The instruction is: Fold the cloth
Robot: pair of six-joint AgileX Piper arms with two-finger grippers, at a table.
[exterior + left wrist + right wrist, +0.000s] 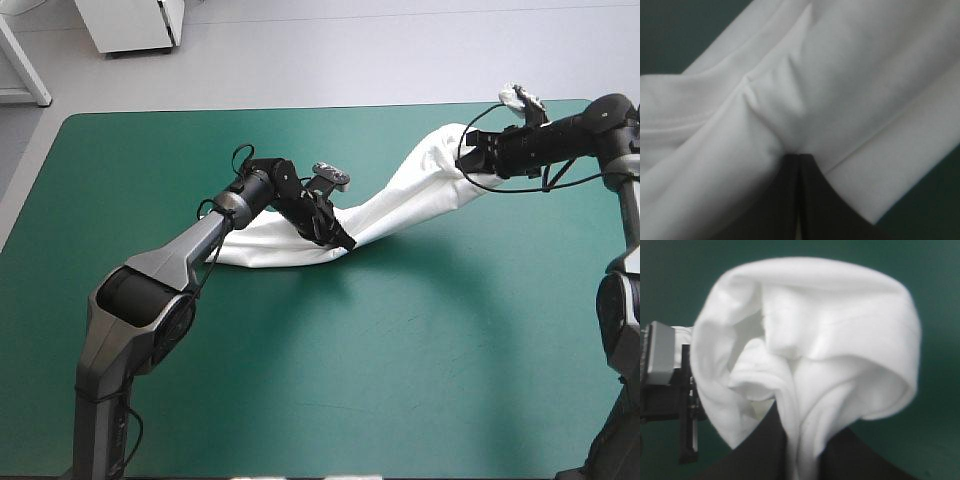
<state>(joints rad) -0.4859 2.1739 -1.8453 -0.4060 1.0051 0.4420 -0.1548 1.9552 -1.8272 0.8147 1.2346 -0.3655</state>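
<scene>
1. The table carried a teal-green cover.
2. The white T-shirt lay on it near the tabletop's middle, its other end raised toward the far right corner.

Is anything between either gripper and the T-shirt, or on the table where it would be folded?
Nothing visible. The left gripper and the right gripper are each shut on the T-shirt, which stretches between them. No other object shows on the teal-green cover.
</scene>
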